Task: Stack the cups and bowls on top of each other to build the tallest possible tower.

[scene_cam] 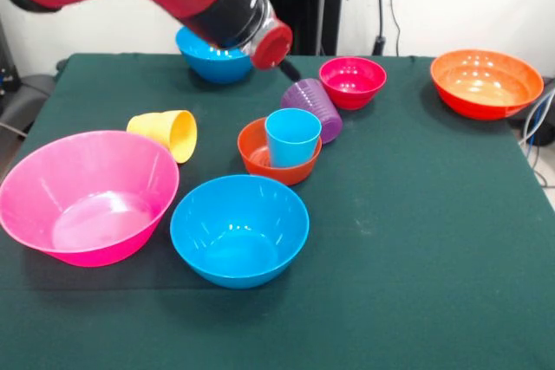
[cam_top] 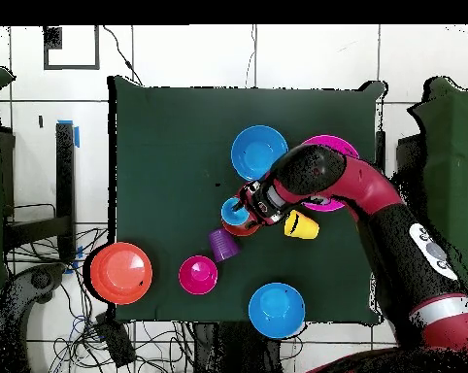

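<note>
The near blue bowl (scene_cam: 238,229) sits idle. The pincer (scene_cam: 290,69) hangs by the purple cup (scene_cam: 314,107); it is open. The tower (scene_cam: 282,149) stands close, so approach without nudging it.

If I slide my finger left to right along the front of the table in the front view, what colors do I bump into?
Big pink bowl → medium blue bowl.
</note>
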